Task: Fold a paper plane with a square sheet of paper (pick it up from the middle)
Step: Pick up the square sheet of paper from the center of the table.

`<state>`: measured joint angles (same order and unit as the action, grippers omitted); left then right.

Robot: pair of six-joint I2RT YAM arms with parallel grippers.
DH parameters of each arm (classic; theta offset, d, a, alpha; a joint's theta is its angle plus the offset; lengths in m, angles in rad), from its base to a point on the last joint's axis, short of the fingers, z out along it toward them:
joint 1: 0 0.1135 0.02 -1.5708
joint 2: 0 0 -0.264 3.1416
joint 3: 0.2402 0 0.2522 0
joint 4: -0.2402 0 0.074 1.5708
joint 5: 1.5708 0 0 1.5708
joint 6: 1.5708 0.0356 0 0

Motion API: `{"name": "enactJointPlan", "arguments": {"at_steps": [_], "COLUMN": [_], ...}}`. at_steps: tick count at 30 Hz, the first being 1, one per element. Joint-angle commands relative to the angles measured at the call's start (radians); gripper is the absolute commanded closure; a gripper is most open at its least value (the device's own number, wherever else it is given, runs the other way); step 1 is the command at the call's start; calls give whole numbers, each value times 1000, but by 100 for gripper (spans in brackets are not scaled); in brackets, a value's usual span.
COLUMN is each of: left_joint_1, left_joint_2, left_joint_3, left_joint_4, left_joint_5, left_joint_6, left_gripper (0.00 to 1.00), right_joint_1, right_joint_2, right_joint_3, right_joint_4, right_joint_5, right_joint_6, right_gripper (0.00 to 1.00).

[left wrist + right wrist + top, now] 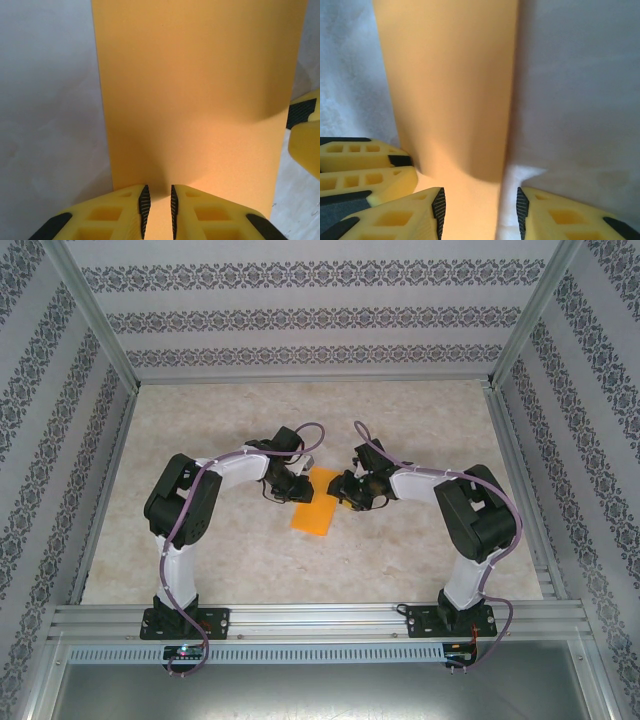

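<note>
The square sheet of paper (313,514) lies on the table as a plain orange-yellow oblong, longer than wide, between the two grippers. My left gripper (302,483) sits low over its left side, about midway along; in the left wrist view the paper (200,100) stretches away from the left gripper (157,210), whose jaws stand a narrow gap apart with flat paper showing between them. My right gripper (341,492) stands open, and in the right wrist view the right gripper (480,212) straddles the right edge of the paper (450,90). The paper plane is out of view.
The beige marbled table (420,430) is walled by patterned panels and an aluminium frame. The grippers are close together: the left gripper's yellow fingers (367,172) show in the right wrist view, and a right finger (306,145) in the left wrist view.
</note>
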<state>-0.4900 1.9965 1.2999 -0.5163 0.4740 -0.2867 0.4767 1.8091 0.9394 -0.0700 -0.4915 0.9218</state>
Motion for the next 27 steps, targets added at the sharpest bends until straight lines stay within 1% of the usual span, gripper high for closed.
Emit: {"name": "enactJointPlan", "arguments": {"at_steps": [1, 6, 9, 16, 22, 27], "left_joint_1": [-13, -14, -14, -12, -7, 5], "left_joint_2": [39, 39, 33, 23, -2, -34], "left_joint_3": [-39, -45, -53, -56, -57, -52], "left_joint_4": [-51, -48, -40, -19, 2, 21], "left_joint_5": [-62, -59, -57, -19, 32, 72], "left_joint_6": [32, 33, 32, 17, -2, -25], "left_gripper": [76, 76, 76, 76, 76, 75], "right_joint_1": [19, 22, 22, 9, 5, -3], "right_joint_2": [25, 21, 8, 13, 43, 46], "right_joint_3": [7, 4, -11, -27, -17, -29], "right_joint_4": [72, 85, 123, 193, 229, 211], "right_joint_5": [-62, -71, -84, -110, -134, -134], "right_joint_6": [34, 43, 57, 64, 71, 51], "right_gripper": [56, 56, 57, 58, 67, 75]}}
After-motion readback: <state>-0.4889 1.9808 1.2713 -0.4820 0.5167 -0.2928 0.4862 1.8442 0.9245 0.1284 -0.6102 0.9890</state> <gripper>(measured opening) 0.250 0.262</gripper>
